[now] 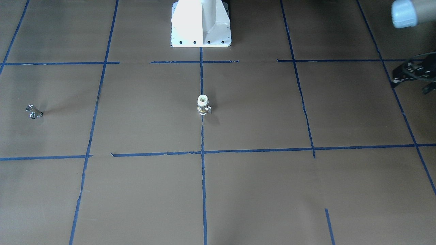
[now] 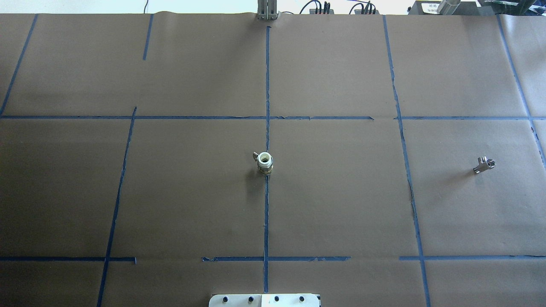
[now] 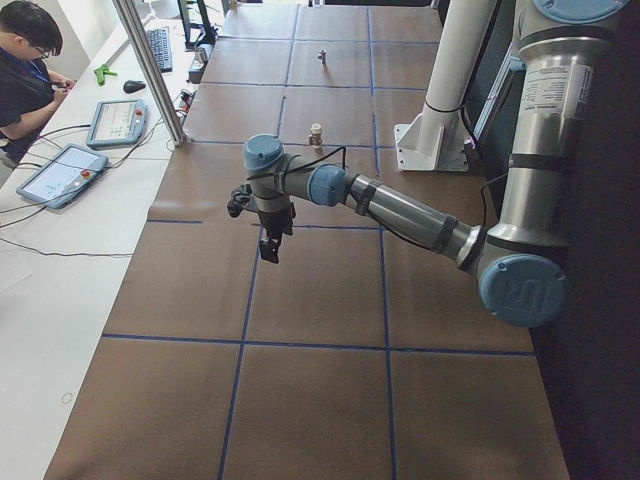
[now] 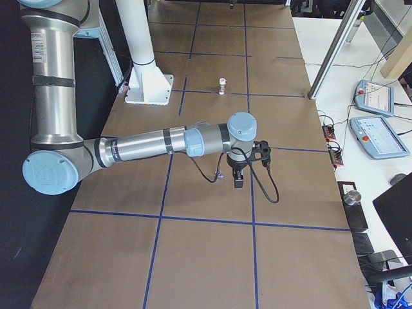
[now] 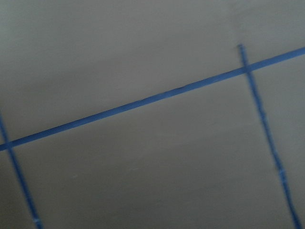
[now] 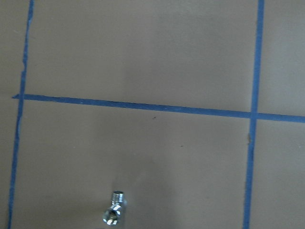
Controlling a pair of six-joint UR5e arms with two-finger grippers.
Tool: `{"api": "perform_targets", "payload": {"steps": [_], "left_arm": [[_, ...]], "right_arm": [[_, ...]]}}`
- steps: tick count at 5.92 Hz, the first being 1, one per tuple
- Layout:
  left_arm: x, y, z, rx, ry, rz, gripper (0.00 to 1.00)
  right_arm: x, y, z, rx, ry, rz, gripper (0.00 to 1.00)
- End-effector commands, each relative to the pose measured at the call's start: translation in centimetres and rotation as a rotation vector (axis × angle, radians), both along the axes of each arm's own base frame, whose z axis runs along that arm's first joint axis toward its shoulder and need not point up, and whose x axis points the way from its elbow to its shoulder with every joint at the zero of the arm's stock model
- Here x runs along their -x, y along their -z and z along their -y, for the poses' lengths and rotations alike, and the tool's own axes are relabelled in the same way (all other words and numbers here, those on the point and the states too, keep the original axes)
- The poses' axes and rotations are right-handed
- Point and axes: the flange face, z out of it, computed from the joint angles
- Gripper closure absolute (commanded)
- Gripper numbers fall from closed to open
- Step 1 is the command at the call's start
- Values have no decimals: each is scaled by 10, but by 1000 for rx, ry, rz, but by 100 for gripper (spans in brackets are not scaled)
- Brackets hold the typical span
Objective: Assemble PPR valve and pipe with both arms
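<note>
The PPR valve (image 1: 203, 104) stands upright on the centre tape line, white end up, brass band and side tab low; it also shows in the overhead view (image 2: 265, 162). The chrome pipe (image 1: 34, 112) lies alone on the robot's right side (image 2: 484, 164) and at the bottom of the right wrist view (image 6: 114, 215). My left gripper (image 3: 268, 245) hangs above bare paper, well short of the valve (image 3: 316, 134); only its black edge shows in the front view (image 1: 410, 72). My right gripper (image 4: 237, 179) hangs over the paper. The left gripper is open; I cannot tell whether the right gripper is open or shut.
The white robot pedestal (image 1: 201, 25) stands behind the valve. Blue tape lines (image 2: 267, 213) grid the brown paper. An operator (image 3: 25, 70) sits by teach pendants (image 3: 60, 172) beyond the table's far edge, next to a metal post (image 3: 150, 75).
</note>
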Motion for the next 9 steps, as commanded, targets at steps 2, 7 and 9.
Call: {"api": "perform_targets", "payload": {"steps": [2,7,9], "left_arm": [[56,-45,-27,1,6,-43,0],[58,-79,-45,73,10,-36,0],[59,-80,-46,77,11,-36,0]], "right_arm": [[99,27,-35,46,-50,-77,0],[145,-17,-52,29,-10,-102,0],[159,-55,-51,8,21,-91,0]]}}
